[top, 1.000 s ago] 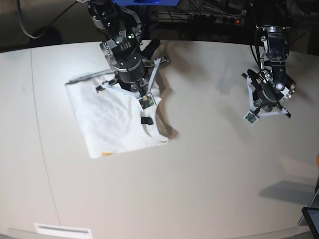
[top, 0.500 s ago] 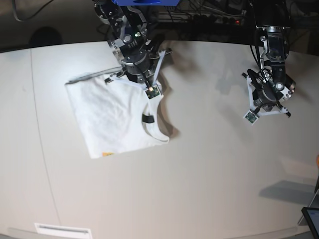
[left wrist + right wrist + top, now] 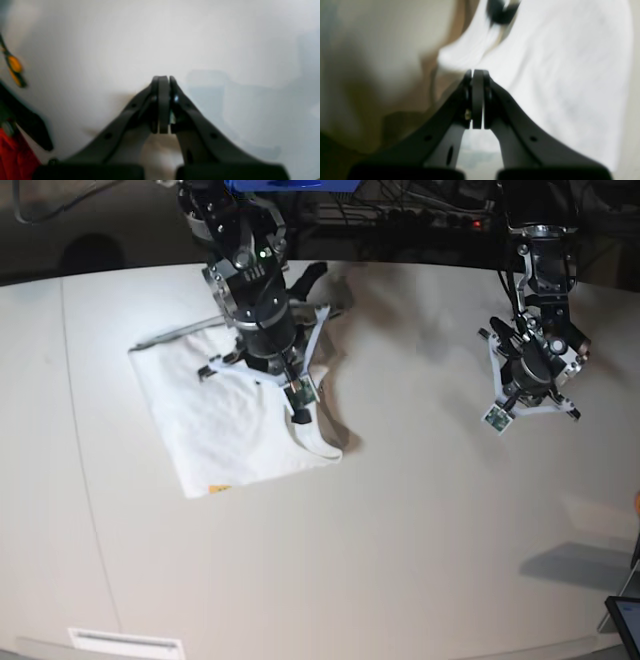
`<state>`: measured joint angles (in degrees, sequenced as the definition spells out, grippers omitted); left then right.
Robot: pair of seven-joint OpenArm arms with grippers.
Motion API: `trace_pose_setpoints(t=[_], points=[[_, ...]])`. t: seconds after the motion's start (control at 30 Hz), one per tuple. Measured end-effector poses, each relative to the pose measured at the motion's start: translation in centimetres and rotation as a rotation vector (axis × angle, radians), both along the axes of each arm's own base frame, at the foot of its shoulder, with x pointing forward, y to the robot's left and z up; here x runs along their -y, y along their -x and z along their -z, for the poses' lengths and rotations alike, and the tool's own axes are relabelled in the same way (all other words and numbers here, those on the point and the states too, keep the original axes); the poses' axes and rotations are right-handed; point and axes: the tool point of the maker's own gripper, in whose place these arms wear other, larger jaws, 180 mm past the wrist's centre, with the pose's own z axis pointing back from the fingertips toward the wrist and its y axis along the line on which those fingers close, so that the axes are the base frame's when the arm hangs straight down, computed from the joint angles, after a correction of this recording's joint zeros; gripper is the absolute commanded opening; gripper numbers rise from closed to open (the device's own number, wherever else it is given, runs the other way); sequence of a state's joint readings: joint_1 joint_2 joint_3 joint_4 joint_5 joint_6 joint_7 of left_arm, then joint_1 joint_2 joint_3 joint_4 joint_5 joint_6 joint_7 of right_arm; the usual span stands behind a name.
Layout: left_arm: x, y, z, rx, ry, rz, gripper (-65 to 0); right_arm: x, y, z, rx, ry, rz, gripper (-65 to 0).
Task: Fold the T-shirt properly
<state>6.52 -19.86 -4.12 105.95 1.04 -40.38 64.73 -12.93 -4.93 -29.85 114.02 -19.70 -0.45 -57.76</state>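
Observation:
The T-shirt (image 3: 225, 425) lies folded into a white rectangle on the left half of the table, and its collar (image 3: 322, 442) and dark neck label (image 3: 299, 417) face right. My right gripper (image 3: 283, 375) hangs over the shirt's back right part, near the collar. In the right wrist view its fingertips (image 3: 477, 72) are shut with no cloth between them, just above the T-shirt (image 3: 557, 75) edge, with the neck label (image 3: 501, 10) beyond. My left gripper (image 3: 525, 385) is far to the right, shut (image 3: 163, 78) and empty over bare table.
A small orange mark (image 3: 217, 489) shows at the shirt's front corner. A white strip (image 3: 127, 643) sits at the table's front edge and a dark device (image 3: 625, 620) at the front right corner. An orange-and-black tool (image 3: 13, 66) lies right of my left gripper.
My right arm swung back and then came forward over the shirt near the collar, which shifted slightly. My left arm moved a little to the left.

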Motion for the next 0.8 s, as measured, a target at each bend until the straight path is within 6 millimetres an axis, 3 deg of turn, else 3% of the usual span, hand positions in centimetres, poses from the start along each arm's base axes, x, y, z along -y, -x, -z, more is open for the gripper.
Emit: trace_pose_setpoints(t=[0.13,0.27,0.4,0.53,0.63,0.73,0.8], points=[[1.8,1.2,-1.0,0.030,0.001,0.032,-65.0,4.6,-2.2,-0.6,0.050,0.128,0.107,-64.7],[2.3,2.9,-0.4,0.000,0.010,0.044,-65.0,8.6,-4.5,-1.8,0.096,0.160,0.231,-64.7],[2.7,2.8,-0.3,0.005,0.025,0.037,-65.0,13.6,-4.3,-1.1,0.064,0.210,0.362,-64.7],[4.0,1.0,-0.8,0.044,0.056,0.041,-65.0,16.2,-3.9,-0.5,0.039,0.221,0.437,-64.7],[6.7,-0.5,-0.9,0.061,0.091,0.100,-65.0,17.7,-2.3,0.7,-0.008,0.246,0.473,-64.7],[9.3,-0.4,0.1,0.035,0.130,0.146,-65.0,17.6,0.1,2.6,-0.082,0.256,0.467,-64.7],[9.7,-0.2,0.6,0.023,0.139,0.146,-65.0,17.2,0.1,2.5,-0.061,0.246,0.455,-64.7]])
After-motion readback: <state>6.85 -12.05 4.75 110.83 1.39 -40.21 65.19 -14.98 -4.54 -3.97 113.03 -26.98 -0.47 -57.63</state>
